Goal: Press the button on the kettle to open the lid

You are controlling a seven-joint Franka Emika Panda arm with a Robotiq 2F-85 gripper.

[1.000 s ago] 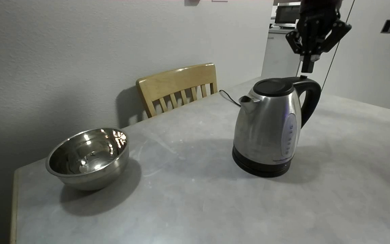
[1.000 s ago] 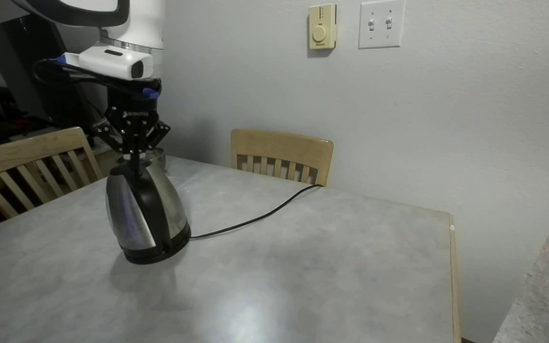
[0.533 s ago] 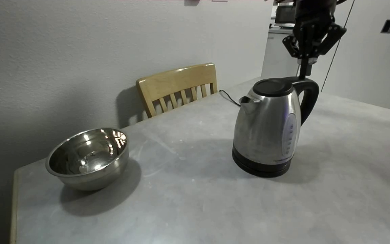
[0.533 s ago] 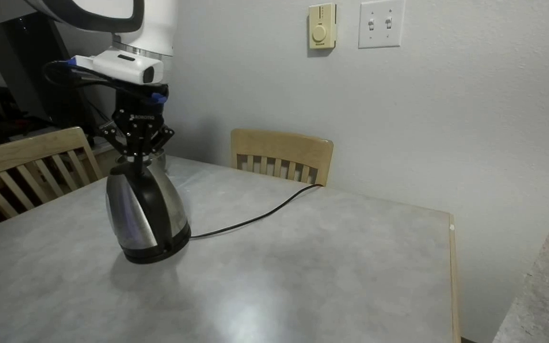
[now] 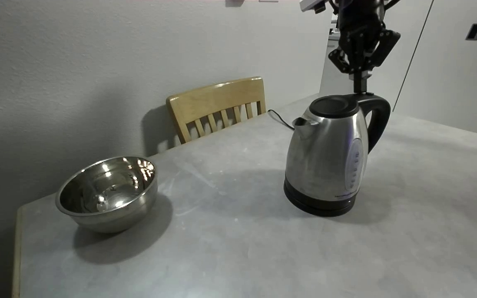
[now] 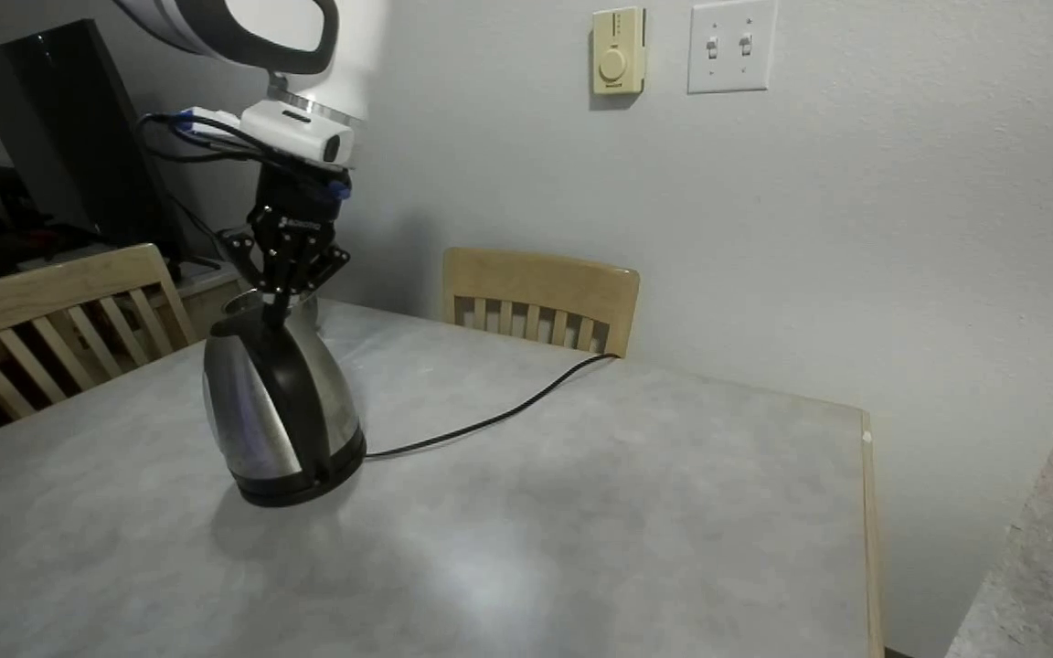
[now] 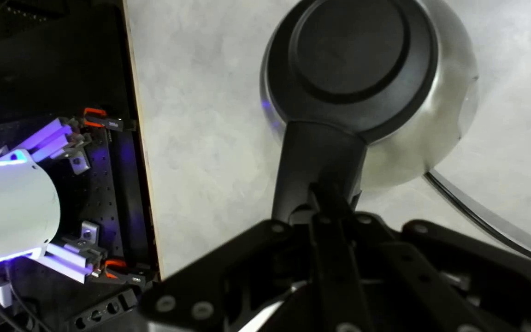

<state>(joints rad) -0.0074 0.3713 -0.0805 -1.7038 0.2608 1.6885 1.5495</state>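
Moved since the last earlier frame: arm (image 6: 348,87) swung right in an exterior view, now tilted; gripper (image 5: 360,87) shifted left in an exterior view, from over the button (image 5: 369,94) toward the lid (image 5: 334,106). The rest looks unchanged.

Table (image 5: 238,256) fills the lower frame. Wooden chair (image 5: 218,97) upper middle, past the far edge. Kettle (image 5: 323,161) upright on the table, right of centre; in the wrist view it's seen from above, top of frame. Steel bowl (image 5: 108,194) lower left, well apart from the kettle. Gripper upper right, pointing down, jaws fully together, holding nothing. Tips sit at the top of the kettle's handle (image 5: 382,118), between lid and button; can't tell if they touch. Lid is down, flat on the kettle's top. Button is a small dark tab just right of the tips, too small to tell if it's pressed in.
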